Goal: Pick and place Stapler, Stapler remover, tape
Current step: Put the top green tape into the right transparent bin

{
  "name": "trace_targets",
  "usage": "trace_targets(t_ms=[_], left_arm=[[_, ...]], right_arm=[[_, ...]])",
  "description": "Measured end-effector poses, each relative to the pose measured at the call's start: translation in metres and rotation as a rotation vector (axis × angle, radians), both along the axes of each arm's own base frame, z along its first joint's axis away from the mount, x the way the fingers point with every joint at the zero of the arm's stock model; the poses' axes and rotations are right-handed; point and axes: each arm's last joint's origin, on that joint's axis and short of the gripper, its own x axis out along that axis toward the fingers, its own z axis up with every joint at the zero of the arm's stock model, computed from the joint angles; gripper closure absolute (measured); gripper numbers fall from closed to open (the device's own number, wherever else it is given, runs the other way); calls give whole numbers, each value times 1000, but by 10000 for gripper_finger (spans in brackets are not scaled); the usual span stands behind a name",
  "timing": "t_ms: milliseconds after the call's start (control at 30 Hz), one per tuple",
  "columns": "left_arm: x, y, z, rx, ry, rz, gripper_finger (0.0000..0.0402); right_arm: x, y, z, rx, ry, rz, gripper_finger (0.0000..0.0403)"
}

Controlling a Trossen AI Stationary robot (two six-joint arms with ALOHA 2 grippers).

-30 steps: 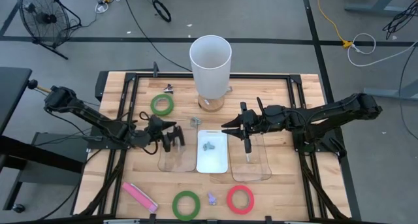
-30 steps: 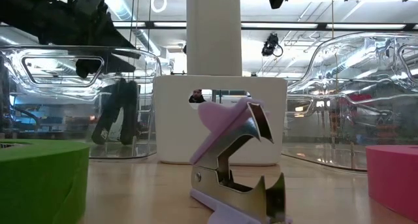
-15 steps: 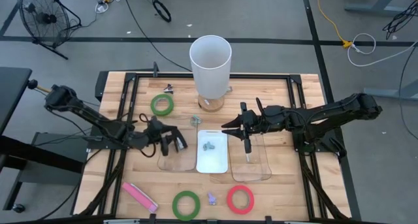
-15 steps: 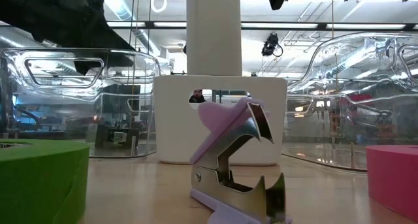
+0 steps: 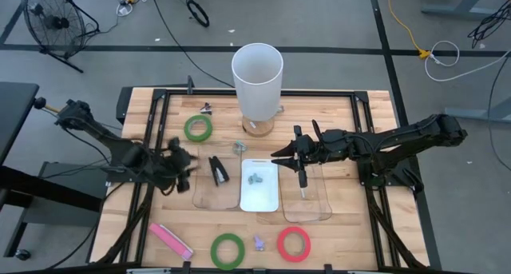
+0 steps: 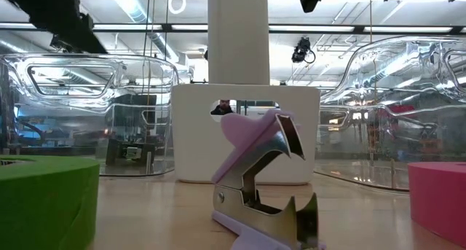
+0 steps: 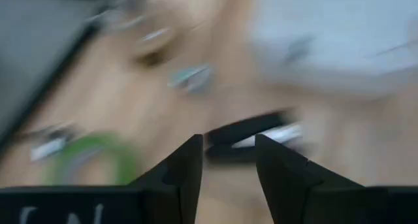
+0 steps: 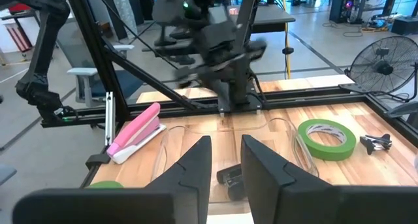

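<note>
Over the wooden table [image 5: 375,114], the left gripper [image 5: 185,159] hangs at nine o'clock of the left clear tray [image 5: 206,200], fingers apart and empty. The black stapler [image 5: 217,169] lies inside that tray, free of the gripper. The right gripper [image 5: 281,156] waits at centre, fingers narrowly parted, holding nothing. At six o'clock the stapler remover [image 5: 259,242] sits between green tape [image 5: 227,250] and red tape [image 5: 293,243]. The left arm is already clear of the tray wall, swinging away from them.
</note>
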Motion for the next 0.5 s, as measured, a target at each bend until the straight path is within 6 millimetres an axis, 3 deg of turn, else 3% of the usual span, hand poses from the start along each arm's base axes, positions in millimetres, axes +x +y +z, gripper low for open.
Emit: trace_targets(t_ms=[100,233,500], left_arm=[[-14,16,7,99,108,131,267],[-24,34,14,109,68,343,266],[-16,56,14,60,134,450,260]], right_arm=[[0,0,0,0,0,0,321],[0,0,0,6,-1,-1,321],[0,0,3,-2,-28,1,321]])
